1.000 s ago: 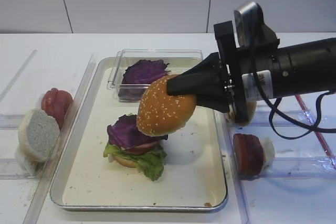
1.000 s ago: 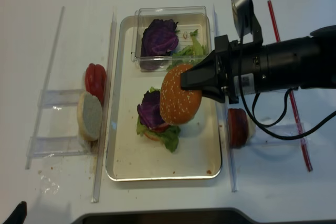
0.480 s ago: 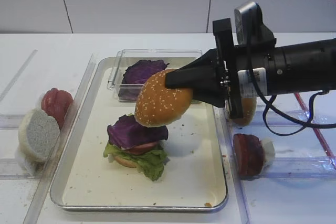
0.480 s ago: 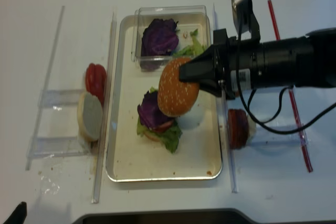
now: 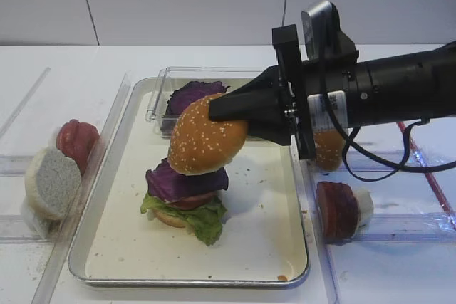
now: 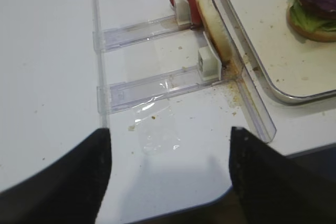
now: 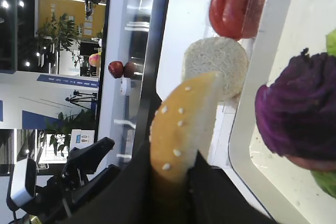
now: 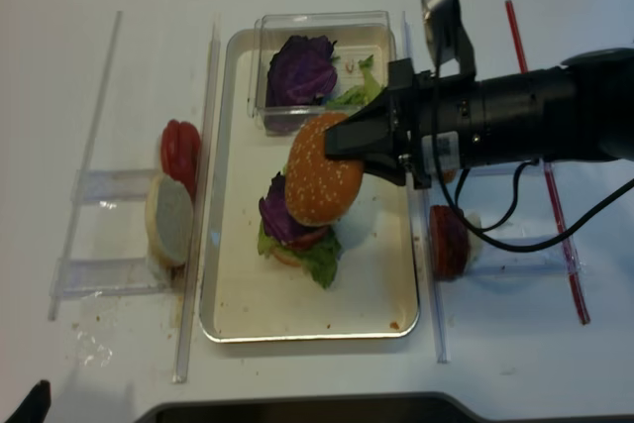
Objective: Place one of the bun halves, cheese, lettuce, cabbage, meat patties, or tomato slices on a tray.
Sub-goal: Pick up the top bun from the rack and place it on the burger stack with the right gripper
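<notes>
White table (image 5: 64, 76) is carrying everything, with a pale panelled wall behind it. Reaching in from three o'clock, the right arm (image 5: 399, 90) is lying nearly level above the tray (image 5: 114, 247), its wrist pointing toward nine o'clock. The right gripper (image 5: 221, 113) has its jaws pinching the rim of the sesame bun top (image 5: 203, 140), which is hanging tilted just over the stack at the tray's centre: purple cabbage (image 5: 178, 181) on frilly lettuce (image 5: 196, 217). A clear plastic box (image 5: 160, 94) is sitting at the tray's twelve o'clock. The left gripper (image 6: 168, 174) is hovering over bare table with jaws spread wide.
</notes>
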Action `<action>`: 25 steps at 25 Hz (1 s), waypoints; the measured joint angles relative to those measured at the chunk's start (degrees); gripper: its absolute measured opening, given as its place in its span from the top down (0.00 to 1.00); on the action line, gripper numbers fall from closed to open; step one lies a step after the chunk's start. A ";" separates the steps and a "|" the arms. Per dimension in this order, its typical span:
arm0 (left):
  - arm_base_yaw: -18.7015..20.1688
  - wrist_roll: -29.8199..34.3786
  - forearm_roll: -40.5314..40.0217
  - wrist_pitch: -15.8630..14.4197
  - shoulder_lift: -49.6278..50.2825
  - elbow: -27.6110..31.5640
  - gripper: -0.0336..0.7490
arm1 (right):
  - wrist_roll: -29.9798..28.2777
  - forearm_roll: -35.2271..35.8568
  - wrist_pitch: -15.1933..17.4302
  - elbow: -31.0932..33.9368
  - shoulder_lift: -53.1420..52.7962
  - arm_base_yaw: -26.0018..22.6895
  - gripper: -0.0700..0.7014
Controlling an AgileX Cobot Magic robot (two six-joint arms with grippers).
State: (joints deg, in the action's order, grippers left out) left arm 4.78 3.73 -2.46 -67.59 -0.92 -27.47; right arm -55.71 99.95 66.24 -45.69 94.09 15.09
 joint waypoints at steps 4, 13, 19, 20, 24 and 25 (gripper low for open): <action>0.00 0.00 0.00 0.00 0.00 0.00 0.40 | 0.13 0.00 0.10 -1.56 0.63 0.61 0.71; 0.00 0.00 -0.09 0.00 0.00 0.00 0.40 | 0.60 0.00 -0.01 -6.10 6.71 3.96 0.72; 0.00 0.00 -0.09 0.00 0.00 0.00 0.40 | 0.60 0.00 -0.01 -8.08 9.59 4.62 0.72; 0.00 0.00 -0.09 0.00 0.00 0.00 0.40 | 0.60 0.00 -0.01 -8.17 9.98 4.62 0.72; 0.00 0.00 -0.09 0.00 0.00 0.00 0.40 | 0.10 0.00 -0.01 -8.17 11.59 4.62 0.72; 0.00 0.00 -0.09 0.00 0.00 0.00 0.40 | -0.14 0.00 -0.01 -8.17 11.94 4.62 0.72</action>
State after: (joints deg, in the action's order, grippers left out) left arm 4.78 3.73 -2.55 -67.59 -0.92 -27.47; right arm -55.85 99.95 66.22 -53.86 106.03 19.70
